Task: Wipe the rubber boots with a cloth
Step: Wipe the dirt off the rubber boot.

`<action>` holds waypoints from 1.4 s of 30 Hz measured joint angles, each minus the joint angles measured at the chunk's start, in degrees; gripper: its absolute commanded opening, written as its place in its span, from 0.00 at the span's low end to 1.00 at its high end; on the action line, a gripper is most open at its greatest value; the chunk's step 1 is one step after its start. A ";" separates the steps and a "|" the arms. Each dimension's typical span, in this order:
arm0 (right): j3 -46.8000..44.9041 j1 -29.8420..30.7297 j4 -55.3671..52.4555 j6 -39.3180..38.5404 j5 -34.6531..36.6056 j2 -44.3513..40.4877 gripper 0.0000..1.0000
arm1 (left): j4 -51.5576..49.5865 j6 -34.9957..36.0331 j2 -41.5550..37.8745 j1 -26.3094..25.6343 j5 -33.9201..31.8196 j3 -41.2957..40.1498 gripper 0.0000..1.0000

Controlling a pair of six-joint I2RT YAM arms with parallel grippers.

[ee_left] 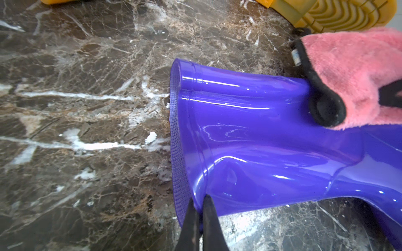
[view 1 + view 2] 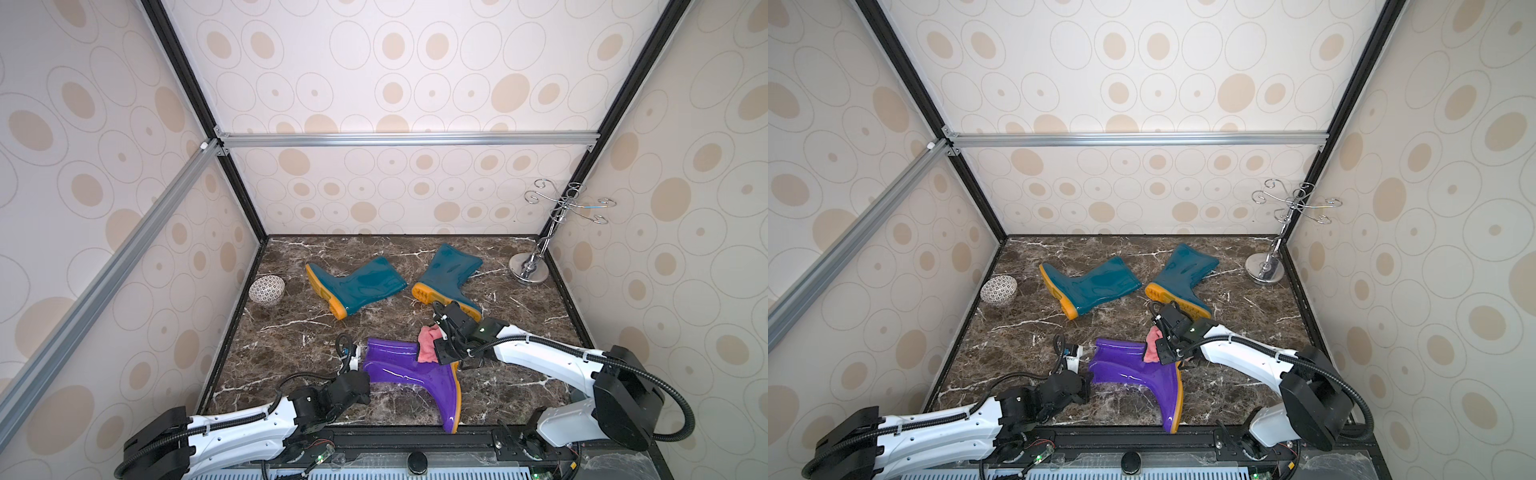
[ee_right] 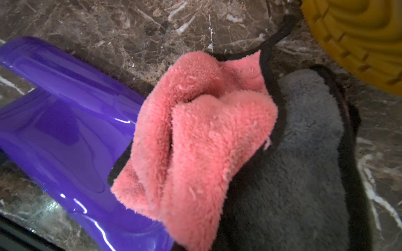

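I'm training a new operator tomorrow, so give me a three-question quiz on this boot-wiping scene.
1. How many teal boots are there?
2. The cloth rests on: A) the purple boot; B) the bowl; C) the chrome rack.
3. True or false: the left gripper is open.

Key: 1. Two. 2. A. 3. False: it is shut on the purple boot's top rim.
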 measured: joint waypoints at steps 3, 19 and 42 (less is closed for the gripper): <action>-3.67 3.82 -2.19 1.57 -0.37 -7.85 0.00 | 0.02 0.00 0.00 0.00 0.00 0.02 0.00; -6.12 22.67 -14.32 11.78 2.82 -20.20 0.00 | -0.11 1.01 0.28 0.04 -0.35 0.68 0.00; 21.00 11.82 14.95 1.51 -7.74 26.91 0.00 | -0.31 0.96 0.24 0.31 -0.24 0.68 0.00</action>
